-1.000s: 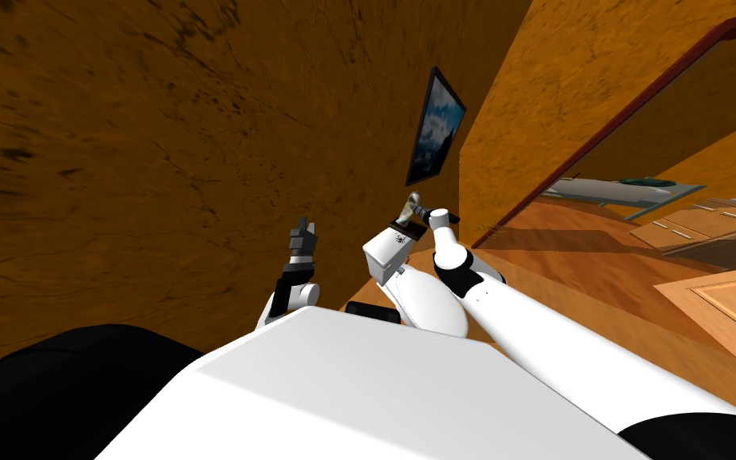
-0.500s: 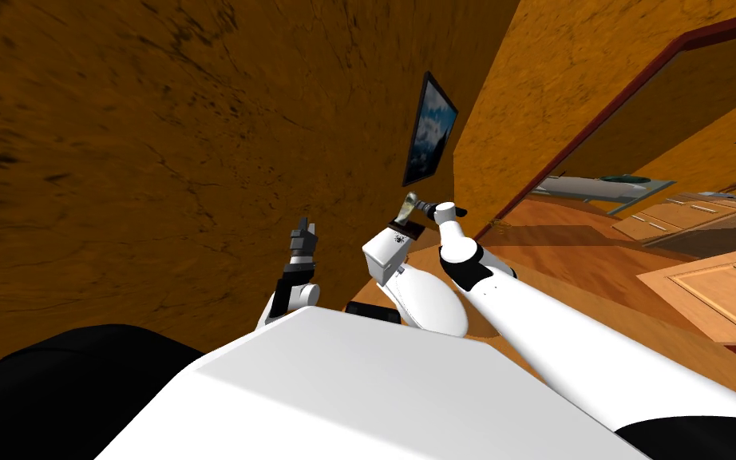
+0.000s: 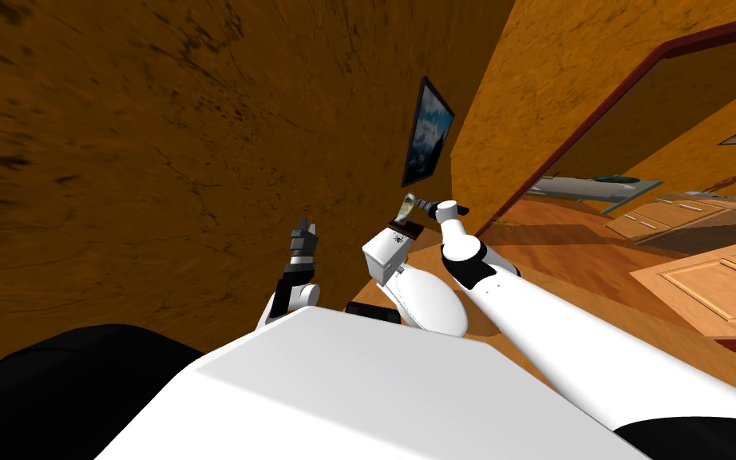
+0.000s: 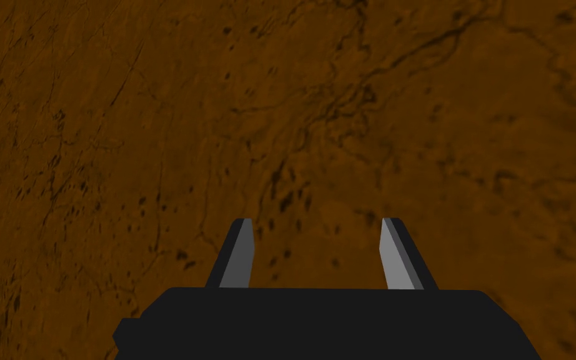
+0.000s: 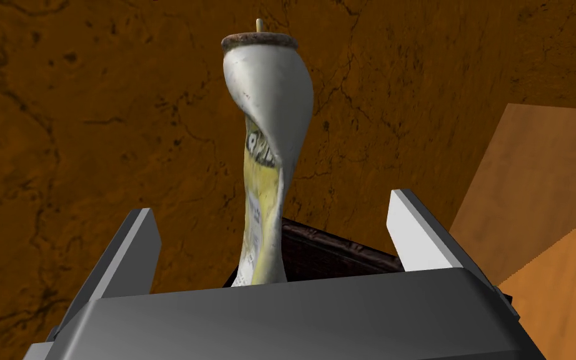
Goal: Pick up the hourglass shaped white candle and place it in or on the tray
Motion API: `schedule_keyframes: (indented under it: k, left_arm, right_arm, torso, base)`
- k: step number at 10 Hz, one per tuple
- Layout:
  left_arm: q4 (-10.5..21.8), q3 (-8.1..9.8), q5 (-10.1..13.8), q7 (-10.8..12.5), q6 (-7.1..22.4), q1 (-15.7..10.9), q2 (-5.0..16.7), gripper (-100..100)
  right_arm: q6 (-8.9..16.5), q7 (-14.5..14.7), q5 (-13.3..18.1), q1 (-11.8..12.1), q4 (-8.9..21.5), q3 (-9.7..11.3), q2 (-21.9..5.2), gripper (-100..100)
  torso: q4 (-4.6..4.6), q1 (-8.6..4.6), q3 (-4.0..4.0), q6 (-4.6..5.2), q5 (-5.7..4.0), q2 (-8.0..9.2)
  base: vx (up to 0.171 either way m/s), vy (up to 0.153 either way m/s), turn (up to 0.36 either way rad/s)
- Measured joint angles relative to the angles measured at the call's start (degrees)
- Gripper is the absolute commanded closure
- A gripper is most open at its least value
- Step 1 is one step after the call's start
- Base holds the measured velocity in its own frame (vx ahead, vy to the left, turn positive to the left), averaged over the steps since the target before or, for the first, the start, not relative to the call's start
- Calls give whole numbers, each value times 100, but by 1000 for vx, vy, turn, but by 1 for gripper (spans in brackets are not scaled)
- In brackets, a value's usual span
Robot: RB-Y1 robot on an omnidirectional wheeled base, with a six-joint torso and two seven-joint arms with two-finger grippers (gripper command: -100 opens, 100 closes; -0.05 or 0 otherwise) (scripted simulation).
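Note:
The hourglass-shaped white candle (image 5: 268, 112), yellowed at its waist, stands upright between the fingers of my right gripper (image 5: 269, 203). The jaws are open, with a gap on each side of the candle. Just behind and under its foot lies a dark brown tray (image 5: 337, 253). In the head view the candle (image 3: 406, 206) rises from the tray (image 3: 409, 230), which sits on a white toilet tank (image 3: 382, 255); my right gripper (image 3: 421, 208) is right beside it. My left gripper (image 3: 304, 226) is raised to the left, its fingers (image 4: 243, 250) open before the brown wall.
The toilet stands against a mottled brown wall with a framed picture (image 3: 429, 132) above it. To the right a dark red door frame (image 3: 598, 120) leads to a room with wooden cabinets (image 3: 718, 279) and a grey counter (image 3: 590, 185).
The head view has turned a little, so the doorway and picture slid left. My right wrist has shifted slightly to the right. The candle stays upright on the tray.

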State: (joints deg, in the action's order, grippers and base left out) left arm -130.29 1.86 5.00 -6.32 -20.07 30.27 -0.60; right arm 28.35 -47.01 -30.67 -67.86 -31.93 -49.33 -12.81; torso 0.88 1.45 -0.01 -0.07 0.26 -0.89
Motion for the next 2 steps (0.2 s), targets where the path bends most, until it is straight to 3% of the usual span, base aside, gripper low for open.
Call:
schedule_keyframes:
  k: [2]
  left_arm:
    - [0, 0, 0, 0, 0, 0, 0, 0]
  right_arm:
    - [0, 0, 0, 0, 0, 0, 0, 0]
  torso:
    - [0, 0, 0, 0, 0, 0]
  base:
    - [0, 0, 0]
